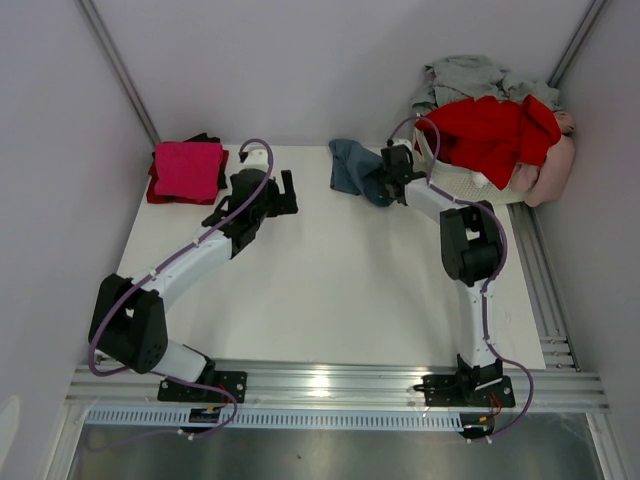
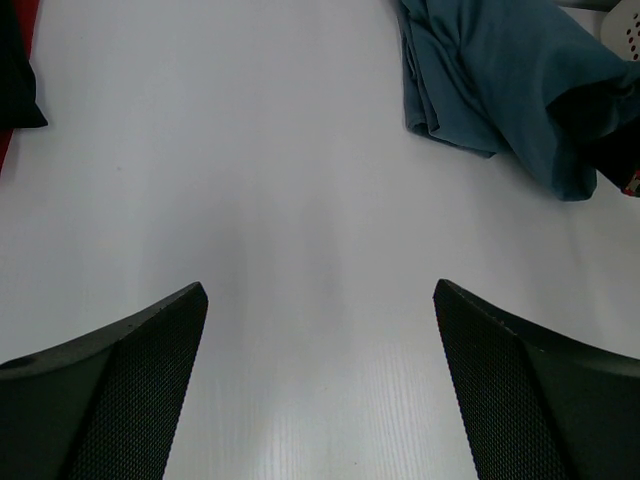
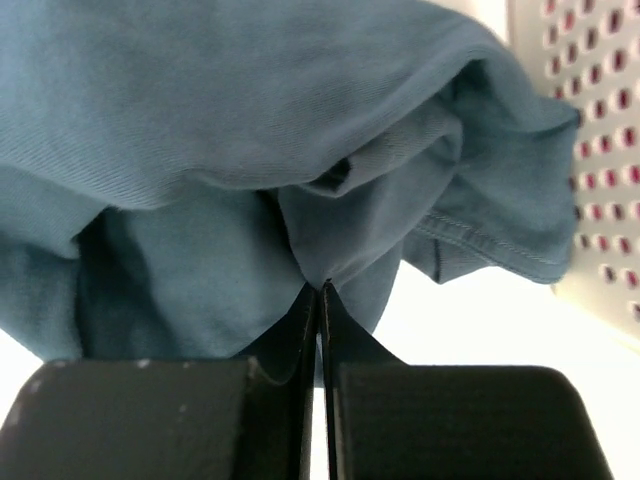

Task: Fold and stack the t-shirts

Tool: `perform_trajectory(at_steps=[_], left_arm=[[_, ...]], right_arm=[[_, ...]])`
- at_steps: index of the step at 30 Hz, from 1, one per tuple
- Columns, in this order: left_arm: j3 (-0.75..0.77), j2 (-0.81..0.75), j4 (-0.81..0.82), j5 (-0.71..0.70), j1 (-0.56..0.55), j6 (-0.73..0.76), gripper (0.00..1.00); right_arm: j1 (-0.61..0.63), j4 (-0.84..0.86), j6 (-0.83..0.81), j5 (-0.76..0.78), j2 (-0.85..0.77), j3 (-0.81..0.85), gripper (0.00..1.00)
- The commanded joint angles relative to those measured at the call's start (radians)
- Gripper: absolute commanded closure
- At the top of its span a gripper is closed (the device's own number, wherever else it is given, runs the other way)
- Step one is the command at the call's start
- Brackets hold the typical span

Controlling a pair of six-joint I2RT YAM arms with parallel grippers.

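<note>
Closest to the right wrist lens, the right arm's fingers [image 3: 312, 330] are pressed together on a fold of the soft slate blue-grey cotton t-shirt [image 3: 250, 120]. It lies crumpled at the far side of the white bench [image 1: 330, 290], just beside the white slatted plastic basket [image 3: 600, 150]. The pinch is probably meant to drag it clear for spreading. The left arm's fingers [image 2: 150, 350] stand wide apart, holding nothing. The overhead view shows the folded magenta t-shirt [image 1: 188, 168] far left and the red t-shirt [image 1: 495, 135] in the basket.
</note>
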Motion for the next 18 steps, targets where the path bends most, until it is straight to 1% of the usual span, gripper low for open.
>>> perform_trajectory(at_steps=[1,4,8,11,12,13,15,16,18], left_arm=[[0.021,-0.004,0.014,-0.012,-0.014,0.010,0.02],[0.031,-0.001,0.016,-0.008,-0.014,0.013,0.05],[0.057,-0.001,0.013,-0.011,-0.014,0.025,0.05],[0.075,-0.007,0.010,-0.028,-0.015,0.052,0.02],[0.080,-0.010,0.013,-0.034,-0.015,0.060,0.01],[0.089,-0.013,0.013,-0.034,-0.014,0.072,0.01],[0.103,-0.010,0.013,-0.025,-0.012,0.079,0.01],[0.109,-0.004,0.013,-0.018,-0.011,0.079,0.01],[0.114,0.002,0.011,0.000,-0.011,0.069,0.01]], right_arm=[[0.016,0.001,0.020,-0.045,-0.007,0.032,1.00],[0.050,-0.002,0.013,-0.071,-0.039,0.041,1.00],[0.118,-0.013,-0.030,-0.130,-0.117,0.102,1.00],[0.138,-0.065,-0.064,-0.221,-0.156,0.216,1.00],[0.151,-0.086,-0.073,-0.243,-0.186,0.281,1.00],[0.156,-0.097,-0.081,-0.315,-0.203,0.318,1.00],[0.167,-0.135,-0.093,-0.375,-0.240,0.395,1.00],[0.167,-0.149,-0.087,-0.402,-0.252,0.477,1.00],[0.165,-0.166,-0.032,-0.476,-0.277,0.541,1.00]])
